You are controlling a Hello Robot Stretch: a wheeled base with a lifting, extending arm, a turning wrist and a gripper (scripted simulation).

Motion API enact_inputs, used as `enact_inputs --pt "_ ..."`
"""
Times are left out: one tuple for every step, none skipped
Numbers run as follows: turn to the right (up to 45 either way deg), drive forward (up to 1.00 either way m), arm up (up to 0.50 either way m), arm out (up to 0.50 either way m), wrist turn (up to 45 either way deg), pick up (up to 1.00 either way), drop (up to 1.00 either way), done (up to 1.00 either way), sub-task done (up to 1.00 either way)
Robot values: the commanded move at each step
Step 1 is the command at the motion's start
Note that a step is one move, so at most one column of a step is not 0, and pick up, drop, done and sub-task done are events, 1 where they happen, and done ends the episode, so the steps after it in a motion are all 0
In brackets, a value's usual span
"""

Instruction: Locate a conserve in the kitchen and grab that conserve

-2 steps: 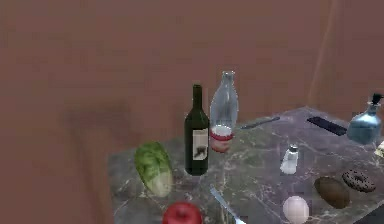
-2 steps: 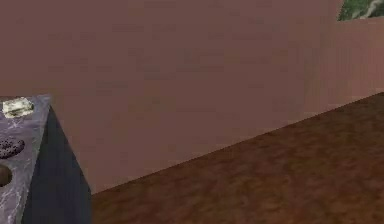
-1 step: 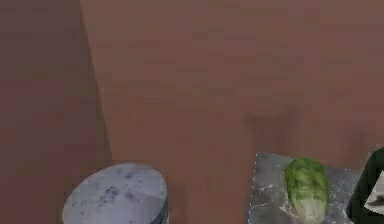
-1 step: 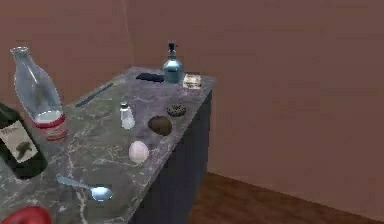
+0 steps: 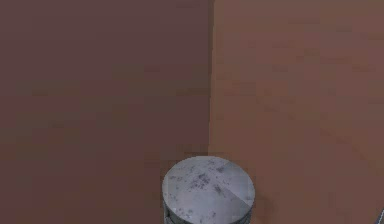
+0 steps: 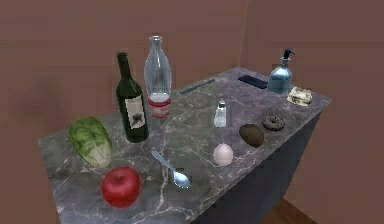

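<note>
Kitchen counter [image 6: 190,132] of dark marble against brown walls, in the arm side view. A dark green wine bottle [image 6: 130,95] stands upright on it and serves as the landmark. A clear bottle [image 6: 157,72] stands just behind and right of the wine bottle. A lettuce [image 6: 90,142] lies in front of it to the left, with a red apple [image 6: 121,186] and a spoon [image 6: 172,170] nearer the front edge. Right of the wine bottle are a salt shaker [image 6: 220,114], an egg [image 6: 223,154] and a brown potato [image 6: 252,135]. Well beyond, at the far right corner, stand a spray bottle [image 6: 281,72] and a small pale squat thing [image 6: 299,96]. That pale thing may be the conserve, but it is too small to tell. The things sit apart, probably so each can be taken singly. In the forward view, away from the wine bottle, a round grey bin [image 5: 208,190] stands in a wall corner. How the gripper's jaws stand cannot be told.
</note>
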Motion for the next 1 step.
enact_inputs --pt "0.0 0.0 0.5 0.0 0.0 0.0 0.0 0.0 0.0"
